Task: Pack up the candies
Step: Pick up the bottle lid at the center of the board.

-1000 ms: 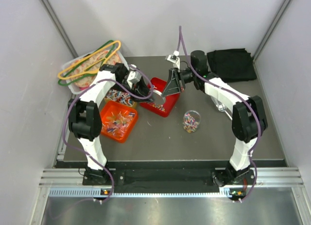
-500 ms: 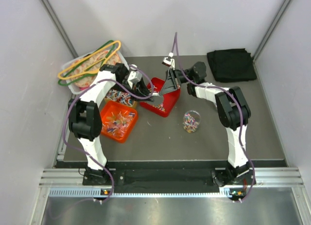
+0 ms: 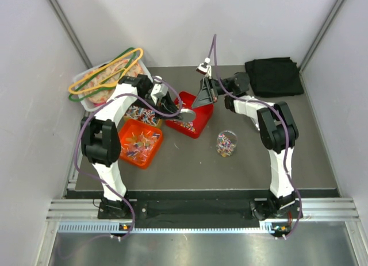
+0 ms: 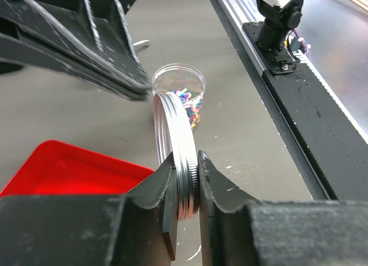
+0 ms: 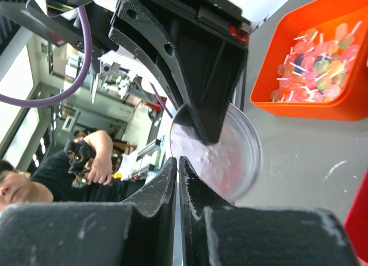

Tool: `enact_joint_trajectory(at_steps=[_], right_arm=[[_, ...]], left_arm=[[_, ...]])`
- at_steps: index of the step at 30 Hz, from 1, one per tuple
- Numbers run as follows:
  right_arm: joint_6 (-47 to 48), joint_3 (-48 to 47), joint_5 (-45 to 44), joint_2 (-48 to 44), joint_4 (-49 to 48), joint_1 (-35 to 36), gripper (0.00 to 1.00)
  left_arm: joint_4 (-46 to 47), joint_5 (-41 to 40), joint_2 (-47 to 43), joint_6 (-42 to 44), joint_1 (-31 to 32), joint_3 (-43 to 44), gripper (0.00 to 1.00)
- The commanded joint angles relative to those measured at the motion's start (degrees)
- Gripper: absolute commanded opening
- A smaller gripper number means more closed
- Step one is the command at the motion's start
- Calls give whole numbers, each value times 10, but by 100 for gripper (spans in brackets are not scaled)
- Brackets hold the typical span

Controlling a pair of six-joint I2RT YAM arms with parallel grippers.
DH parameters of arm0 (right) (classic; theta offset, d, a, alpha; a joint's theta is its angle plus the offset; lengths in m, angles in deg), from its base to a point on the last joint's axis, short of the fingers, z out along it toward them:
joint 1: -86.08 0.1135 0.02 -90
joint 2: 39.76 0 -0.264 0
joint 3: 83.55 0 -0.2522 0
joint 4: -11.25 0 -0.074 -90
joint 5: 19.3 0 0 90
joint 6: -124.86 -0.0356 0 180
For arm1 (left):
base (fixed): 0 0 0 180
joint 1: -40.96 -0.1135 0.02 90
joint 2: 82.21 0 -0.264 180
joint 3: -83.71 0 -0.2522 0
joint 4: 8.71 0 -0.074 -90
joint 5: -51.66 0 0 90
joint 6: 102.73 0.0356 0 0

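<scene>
My left gripper (image 3: 180,112) is shut on the edge of a round silver metal lid (image 4: 172,145) and holds it upright over the red tray (image 3: 198,118). My right gripper (image 3: 199,104) is shut, with nothing between its fingers (image 5: 158,185); their tips meet the lid's rim from the far side (image 4: 135,85). The lid's flat face shows in the right wrist view (image 5: 230,157). A small clear jar (image 3: 226,143), open-topped, stands on the table holding several candies (image 4: 187,99). More candies lie in the orange tray (image 3: 140,142) and a few in the red tray (image 3: 187,126).
A second tray of sweets (image 3: 138,113) sits behind the orange one. A clear bin (image 3: 100,82) with pink-orange items and coloured hangers stands at the back left. A folded black cloth (image 3: 275,76) lies at the back right.
The right arm has folded its elbow inward and its gripper has shifted and turned a little next to the lid. The left arm and the lid have stayed put.
</scene>
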Motion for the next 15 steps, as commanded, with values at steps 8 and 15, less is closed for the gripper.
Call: enact_joint_trajectory(at_steps=[8, 15], right_arm=[[-5, -34, 102, -31, -180, -31, 20], [-11, -36, 103, -92, -180, -70, 43]], left_arm=[[-102, 117, 7, -4, 1, 11, 8], [-104, 116, 42, -24, 0, 32, 3]])
